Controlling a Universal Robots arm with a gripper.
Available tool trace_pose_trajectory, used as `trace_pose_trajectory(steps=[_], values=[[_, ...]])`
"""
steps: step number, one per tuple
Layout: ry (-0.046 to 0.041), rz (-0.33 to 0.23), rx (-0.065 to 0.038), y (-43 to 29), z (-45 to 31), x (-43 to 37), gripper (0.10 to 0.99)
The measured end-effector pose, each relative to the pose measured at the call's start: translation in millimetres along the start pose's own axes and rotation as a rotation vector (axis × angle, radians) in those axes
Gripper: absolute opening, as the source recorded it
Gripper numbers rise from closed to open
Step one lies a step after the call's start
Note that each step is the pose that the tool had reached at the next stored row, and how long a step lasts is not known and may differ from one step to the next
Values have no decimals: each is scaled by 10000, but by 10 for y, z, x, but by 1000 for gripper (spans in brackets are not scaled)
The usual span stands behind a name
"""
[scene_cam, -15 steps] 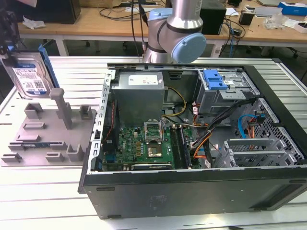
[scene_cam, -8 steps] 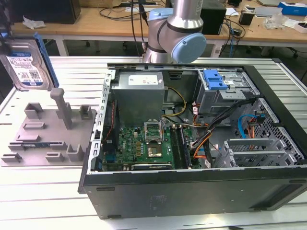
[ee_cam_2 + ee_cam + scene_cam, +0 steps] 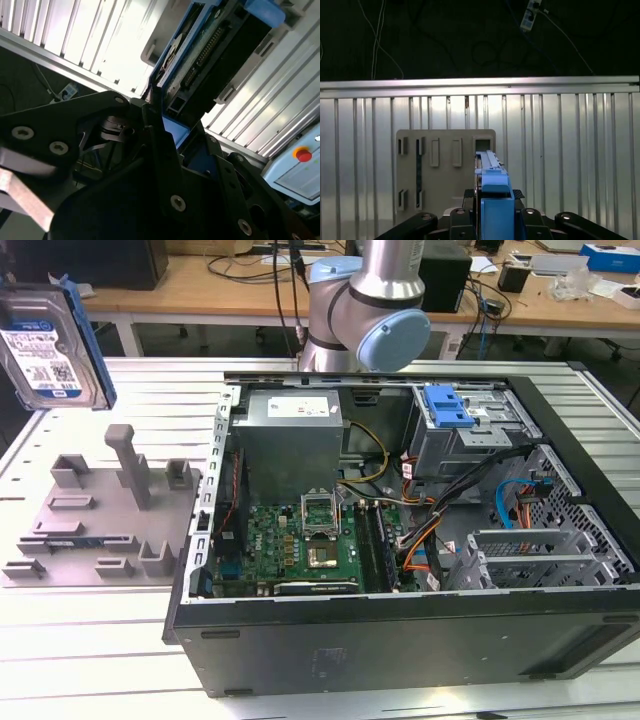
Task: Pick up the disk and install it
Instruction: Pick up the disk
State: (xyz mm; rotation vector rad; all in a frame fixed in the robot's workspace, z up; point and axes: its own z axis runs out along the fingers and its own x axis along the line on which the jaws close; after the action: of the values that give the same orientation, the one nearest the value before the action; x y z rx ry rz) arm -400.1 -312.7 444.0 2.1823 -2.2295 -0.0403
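The claw (image 3: 493, 196) is clamped on the blue-framed edge of the disk (image 3: 48, 340), holding it on edge in the air over the grey moulded holder (image 3: 100, 520). I judge the disk stiff, dense and sensitive to shock, with slick metal faces. The plastic rim looks like the safer hold, not the label or the connector end. Beyond lie the ribbed aluminium table (image 3: 90, 640) and, well apart, the open black computer case (image 3: 400, 635).

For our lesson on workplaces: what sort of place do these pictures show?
Probably a robotics lab or workshop: a robot arm, an opened computer case on a slotted metal table, cable-strewn wooden benches behind.
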Motion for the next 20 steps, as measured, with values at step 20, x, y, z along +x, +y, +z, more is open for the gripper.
trace_pose_trajectory(steps=[20], values=[[1, -2, 6, -39, -328, 42, 369]])
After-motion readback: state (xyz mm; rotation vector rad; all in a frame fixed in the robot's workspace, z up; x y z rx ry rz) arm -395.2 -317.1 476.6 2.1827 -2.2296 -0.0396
